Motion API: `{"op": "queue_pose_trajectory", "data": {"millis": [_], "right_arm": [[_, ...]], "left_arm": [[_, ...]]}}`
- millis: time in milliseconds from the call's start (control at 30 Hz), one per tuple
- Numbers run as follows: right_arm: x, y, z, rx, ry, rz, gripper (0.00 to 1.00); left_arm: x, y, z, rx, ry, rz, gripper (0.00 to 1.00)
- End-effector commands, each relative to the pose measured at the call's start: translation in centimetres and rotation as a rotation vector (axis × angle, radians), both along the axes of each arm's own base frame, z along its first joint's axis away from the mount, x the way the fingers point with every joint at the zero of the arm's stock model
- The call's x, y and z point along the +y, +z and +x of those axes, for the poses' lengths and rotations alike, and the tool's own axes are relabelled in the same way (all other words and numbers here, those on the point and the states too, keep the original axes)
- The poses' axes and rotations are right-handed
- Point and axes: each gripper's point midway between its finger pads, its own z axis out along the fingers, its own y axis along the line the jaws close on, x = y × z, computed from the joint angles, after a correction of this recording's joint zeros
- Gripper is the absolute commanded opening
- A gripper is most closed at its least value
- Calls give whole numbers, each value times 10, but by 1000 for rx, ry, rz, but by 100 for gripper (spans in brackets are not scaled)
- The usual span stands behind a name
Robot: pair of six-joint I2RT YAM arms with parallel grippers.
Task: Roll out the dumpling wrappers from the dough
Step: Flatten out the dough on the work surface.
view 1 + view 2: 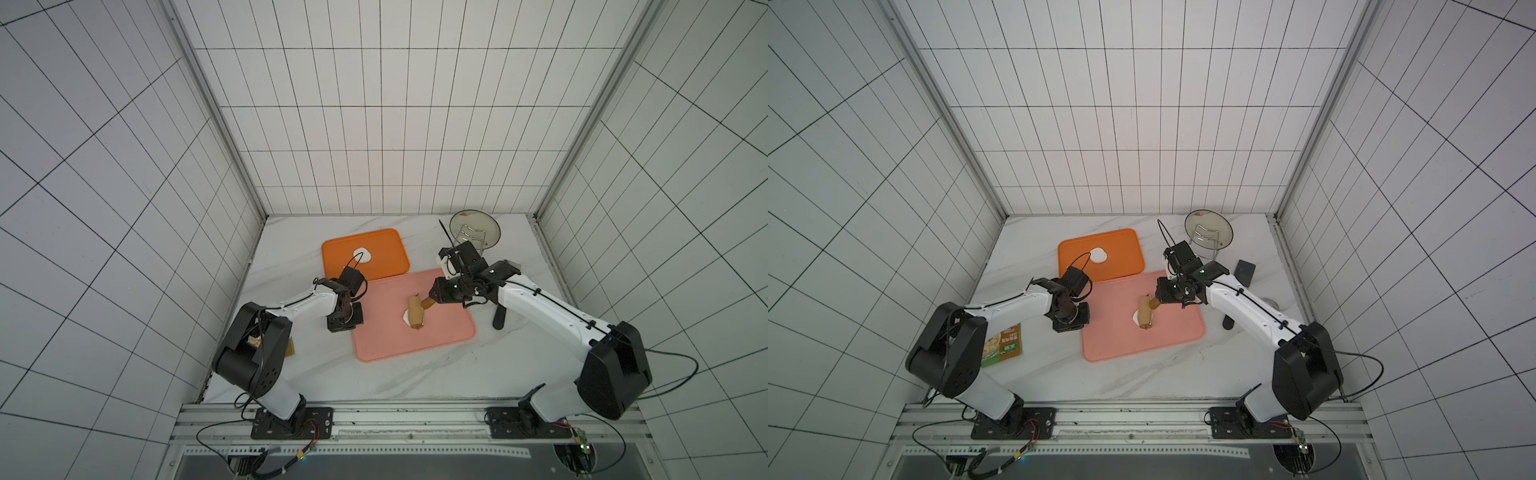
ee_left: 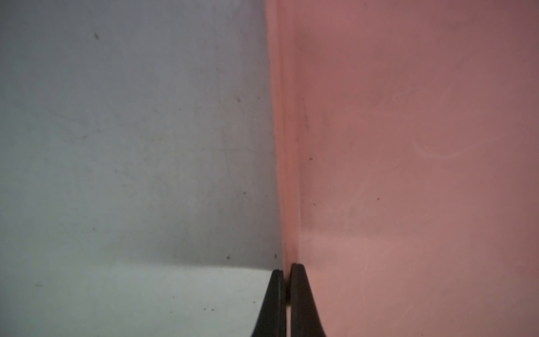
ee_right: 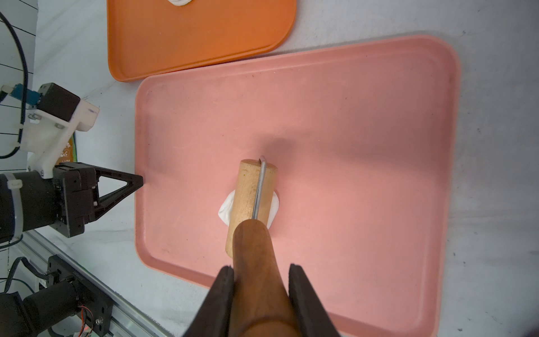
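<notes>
One lump of dough [image 3: 226,210] sits mid pink tray [image 3: 379,116], pinned under the wooden roller [image 3: 248,192]. Right gripper [image 3: 261,267] clamps the roller's handle. The left gripper [image 2: 287,268], pinched shut, rests at the tray's nine o'clock rim. Soft, likely sticky and easily torn: take it by an edge.

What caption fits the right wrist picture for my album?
Right gripper holds a wooden roller on white dough on the pink tray; shut left gripper at its rim.
</notes>
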Motion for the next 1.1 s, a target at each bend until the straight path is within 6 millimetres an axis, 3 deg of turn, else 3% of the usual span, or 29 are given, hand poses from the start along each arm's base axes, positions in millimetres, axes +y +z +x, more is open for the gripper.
{"op": "queue_pose_trajectory", "data": {"millis": [0, 300, 633, 1067], "right_arm": [[-90, -60, -12, 75, -96, -431, 0], [-88, -61, -12, 74, -101, -416, 0], [-35, -71, -15, 91, -42, -265, 0], [-11, -88, -21, 118, 8, -211, 0]], "left_arm": [[10, -5, 0, -13, 7, 53, 0], [9, -6, 0, -12, 1, 53, 0], [2, -7, 0, -10, -17, 47, 0], [0, -7, -2, -6, -26, 47, 0]]}}
